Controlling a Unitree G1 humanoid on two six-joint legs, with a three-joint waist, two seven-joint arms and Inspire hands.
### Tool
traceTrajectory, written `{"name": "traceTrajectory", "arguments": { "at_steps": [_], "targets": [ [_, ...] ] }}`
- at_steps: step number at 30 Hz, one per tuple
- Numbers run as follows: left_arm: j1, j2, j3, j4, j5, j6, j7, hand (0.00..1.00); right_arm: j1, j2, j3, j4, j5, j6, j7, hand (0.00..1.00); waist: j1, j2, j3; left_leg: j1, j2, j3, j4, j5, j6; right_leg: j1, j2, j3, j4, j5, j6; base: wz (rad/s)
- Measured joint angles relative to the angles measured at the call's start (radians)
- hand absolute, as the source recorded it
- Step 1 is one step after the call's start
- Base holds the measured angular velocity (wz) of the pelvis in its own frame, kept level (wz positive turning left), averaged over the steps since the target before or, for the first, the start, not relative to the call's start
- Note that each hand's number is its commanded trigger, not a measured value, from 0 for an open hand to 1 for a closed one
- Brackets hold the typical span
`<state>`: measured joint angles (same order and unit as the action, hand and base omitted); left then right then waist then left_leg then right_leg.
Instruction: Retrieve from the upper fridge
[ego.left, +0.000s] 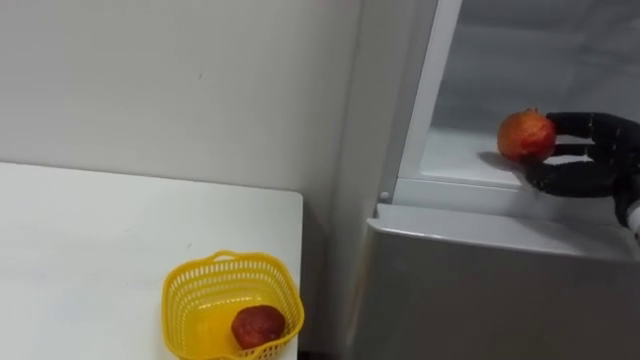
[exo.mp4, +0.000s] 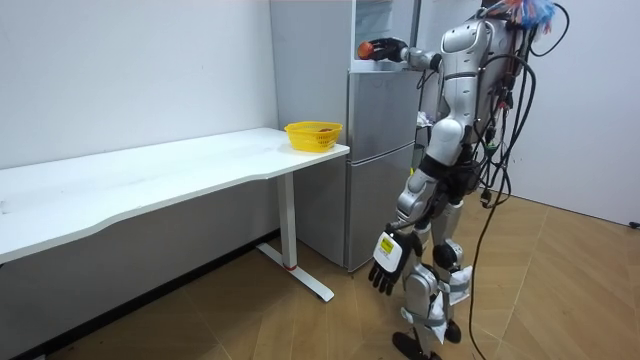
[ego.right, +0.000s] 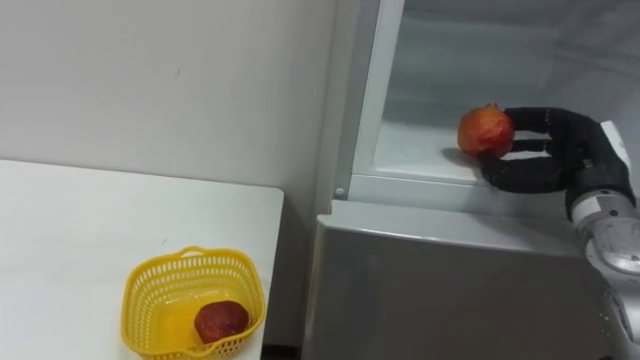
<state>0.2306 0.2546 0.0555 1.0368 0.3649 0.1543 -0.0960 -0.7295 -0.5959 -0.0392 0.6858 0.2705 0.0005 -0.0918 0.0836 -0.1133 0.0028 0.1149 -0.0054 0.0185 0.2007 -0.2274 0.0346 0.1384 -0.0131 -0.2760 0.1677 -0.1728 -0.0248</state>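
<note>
Right hand (ego.right: 560, 165) curled round red fruit (ego.right: 486, 130) at upper fridge (ego.right: 430, 186) ledge, left hand (exo.mp4: 386, 266) hanging loose-fingered, basket (ego.right: 136, 300) on table (ego.right: 80, 230) holding second fruit (ego.right: 221, 321).

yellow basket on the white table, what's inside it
One dark red fruit lies inside the yellow basket, near its front wall. The rest of its floor looks bare; the spot under the fruit is covered.

Yellow plastic lattice basket (ego.left: 232, 305), smooth table (ego.left: 100, 250)

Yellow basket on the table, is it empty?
No, a dark red fruit lies in the yellow basket, while the right hand holds an orange-red fruit at the open fridge.
</note>
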Motion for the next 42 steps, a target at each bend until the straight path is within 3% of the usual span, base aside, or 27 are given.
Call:
{"name": "traceTrajectory", "arguments": {
  "at_steps": [13,15,22,28,31,36,42],
  "targets": [
    [-0.004,0.0,0.0,0.0,0.0,0.002,0.004,0.0,-0.005,-0.003,0.0,-0.001,0.008,0.001,0.014,1.0,0.006,0.0,-0.0004,-0.004,0.002,-0.003,-0.001,0.0,0.0,-0.004,-0.002,0.003,-0.001,0.0,0.0,0.0],
    [-0.004,0.0,0.0,0.0,0.0,0.002,0.004,0.0,-0.005,-0.003,0.0,-0.007,0.011,0.002,0.008,1.0,0.007,0.001,-0.0051,-0.012,0.002,-0.003,-0.002,0.0,0.0,-0.012,-0.001,0.001,0.001,0.0,0.0,0.0],
    [-0.005,0.0,0.0,0.002,0.0,0.001,0.004,0.0,-0.005,0.004,0.013,-0.036,0.007,0.014,-0.021,1.0,0.005,0.005,-0.0072,-0.017,0.002,0.003,0.004,0.0,0.0,-0.014,-0.004,0.001,0.002,0.0,0.0,-0.01],
    [-0.004,-0.001,0.001,0.006,-0.001,-0.005,0.012,0.0,0.104,0.012,0.017,-0.253,-0.006,0.023,-0.074,1.0,0.002,0.006,-0.0072,-0.016,0.002,0.006,0.003,0.0,0.0,-0.017,-0.003,0.007,0.001,0.0,0.0,-0.01],
    [-0.001,-0.003,0.0,0.007,-0.001,-0.019,0.044,0.0,0.167,0.017,0.018,-0.361,-0.012,0.021,-0.09,1.0,0.003,0.014,-0.0042,-0.011,0.002,0.008,0.006,0.0,0.0,-0.017,-0.003,0.029,0.0,0.0,0.0,-0.03],
    [0.001,-0.007,0.0,0.006,0.0,-0.026,0.053,0.0,0.206,0.055,0.018,-0.43,-0.056,0.021,-0.13,1.0,-0.003,0.038,-0.0057,-0.012,0.002,0.01,0.005,0.0,0.0,-0.015,-0.002,0.027,0.002,0.0,0.0,-0.01],
    [0.013,-0.011,-0.001,0.005,0.0,-0.026,0.07,0.0,0.222,0.073,0.017,-0.521,-0.083,0.021,-0.178,1.0,-0.026,0.06,-0.0058,-0.007,0.006,0.022,0.003,0.0,-0.001,-0.015,0.0,0.031,0.004,0.0,0.0,-0.03]
  ]
}}
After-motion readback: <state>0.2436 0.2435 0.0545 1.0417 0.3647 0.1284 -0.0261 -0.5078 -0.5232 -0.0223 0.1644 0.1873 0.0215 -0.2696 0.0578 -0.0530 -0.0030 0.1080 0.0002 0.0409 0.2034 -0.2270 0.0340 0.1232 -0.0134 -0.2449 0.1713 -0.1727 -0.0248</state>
